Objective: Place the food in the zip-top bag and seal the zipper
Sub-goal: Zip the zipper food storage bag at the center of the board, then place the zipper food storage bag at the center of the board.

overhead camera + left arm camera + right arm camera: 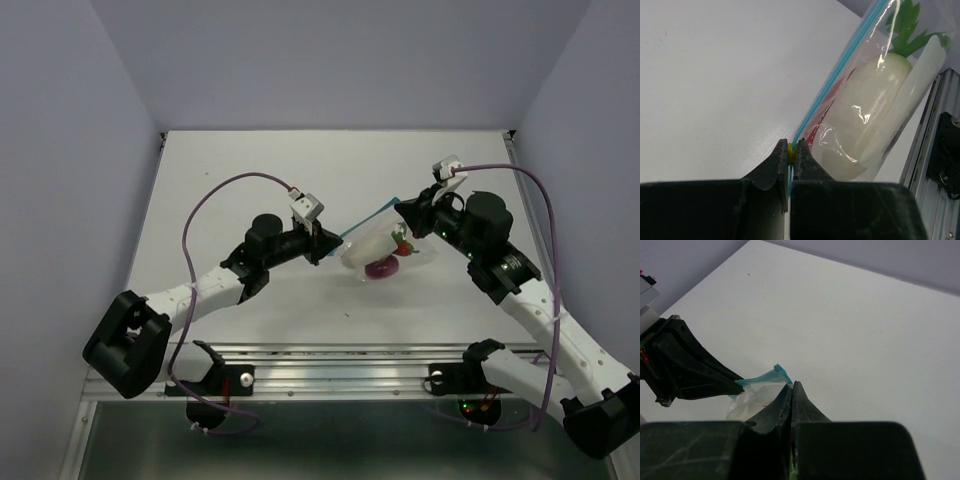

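The zipper (365, 222) stretches toward the surface's (250, 170) far right corner, left gripper (332, 242) clamped on its near end, right gripper (402, 208) (likewise pinched shut) on the other.

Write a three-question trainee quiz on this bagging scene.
1. True or false: the radish lies outside the zip-top bag.
2. What does the left gripper pinch? A. the zipper B. the radish C. nothing
3. Which gripper holds the zipper's other end?
Key: 1 false; 2 A; 3 the right gripper.
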Robot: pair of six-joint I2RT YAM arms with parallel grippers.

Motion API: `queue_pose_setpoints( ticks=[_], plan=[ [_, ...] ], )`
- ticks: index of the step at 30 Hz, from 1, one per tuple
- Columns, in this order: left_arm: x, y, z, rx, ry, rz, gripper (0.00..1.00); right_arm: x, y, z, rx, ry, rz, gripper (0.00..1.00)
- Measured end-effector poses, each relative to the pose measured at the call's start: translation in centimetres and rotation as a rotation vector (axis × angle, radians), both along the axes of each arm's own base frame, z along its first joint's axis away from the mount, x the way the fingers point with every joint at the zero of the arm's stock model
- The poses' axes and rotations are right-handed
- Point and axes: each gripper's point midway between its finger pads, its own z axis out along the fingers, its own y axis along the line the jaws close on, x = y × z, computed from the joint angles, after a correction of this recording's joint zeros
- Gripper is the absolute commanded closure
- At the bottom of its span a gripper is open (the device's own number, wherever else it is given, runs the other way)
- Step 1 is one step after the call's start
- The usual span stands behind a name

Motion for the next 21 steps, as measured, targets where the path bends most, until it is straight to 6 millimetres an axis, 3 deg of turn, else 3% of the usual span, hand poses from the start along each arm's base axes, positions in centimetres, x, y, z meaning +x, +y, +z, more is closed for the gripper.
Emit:
queue_pose_setpoints(
  ticks=[7,13,18,21],
  plan=[
    [1.5,1.1,-3.2,0.045,0.147,0.142,1.0,1.7,-1.1,-0.1,-0.022,0.009,-0.1,0.99],
    [1.8,1.6,-3.5,0.032,0.206,0.205,1.0,2.2,-1.3,-1.2,-0.051,0.033,-0.124,0.99],
    [1.5,2.3,-4.4,0.061,0.253,0.226,1.0,2.4,0.1,-1.9,-0.066,0.047,-0.049,0.99],
    [1.3,2.9,-5.3,0.097,0.293,0.24,1.0,3.4,1.4,-3.3,-0.065,0.083,-0.012,0.99]
  ],
)
